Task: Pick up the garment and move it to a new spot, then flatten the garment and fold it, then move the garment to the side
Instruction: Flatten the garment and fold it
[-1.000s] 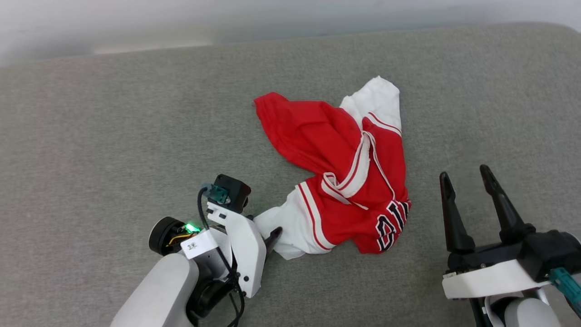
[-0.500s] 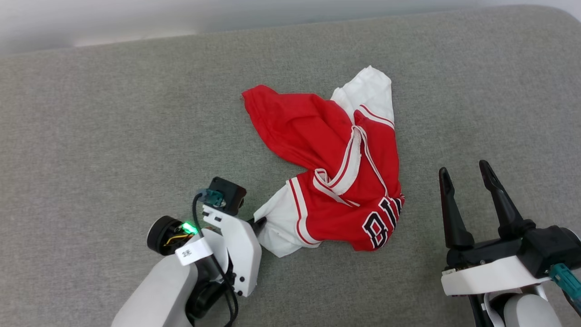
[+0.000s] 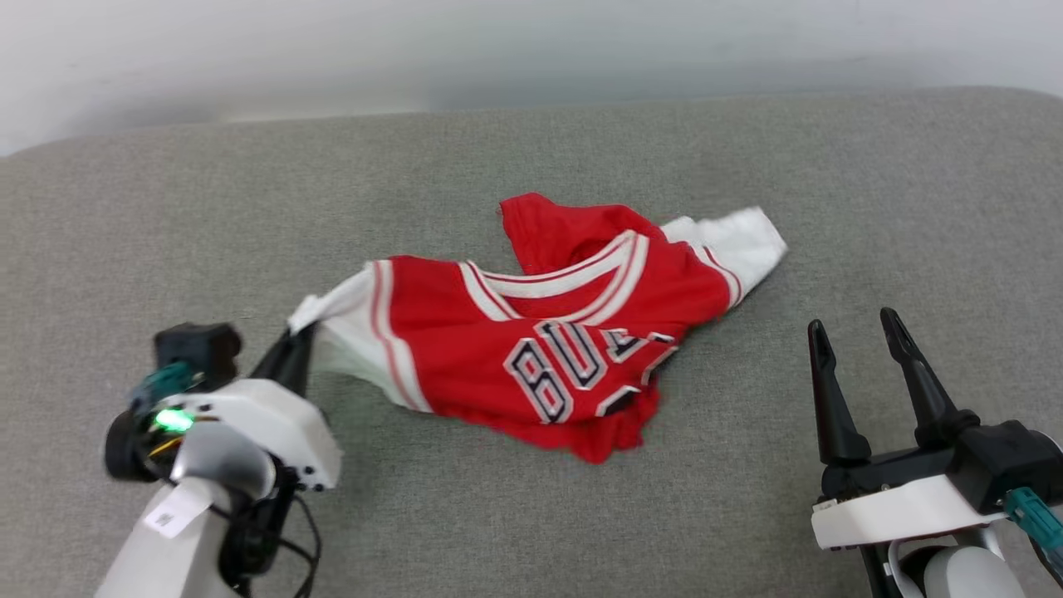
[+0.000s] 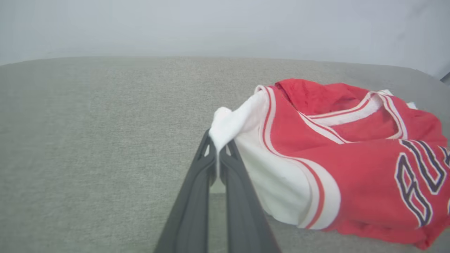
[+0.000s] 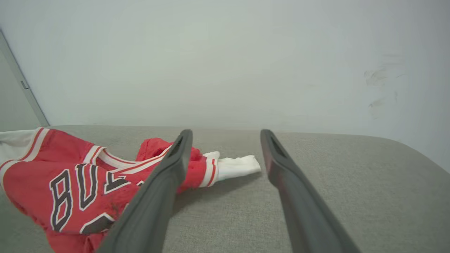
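The left gripper (image 3: 292, 345), at the grey cushion's (image 3: 166, 208) near left, pinches 1 white sleeve of the garment (image 3: 465, 332), which sprawls crumpled across the cushion's middle. The right gripper (image 3: 855, 322) hangs wide and empty at its near right. Seemingly only the pick-up is underway; flattening, folding and setting aside remain.
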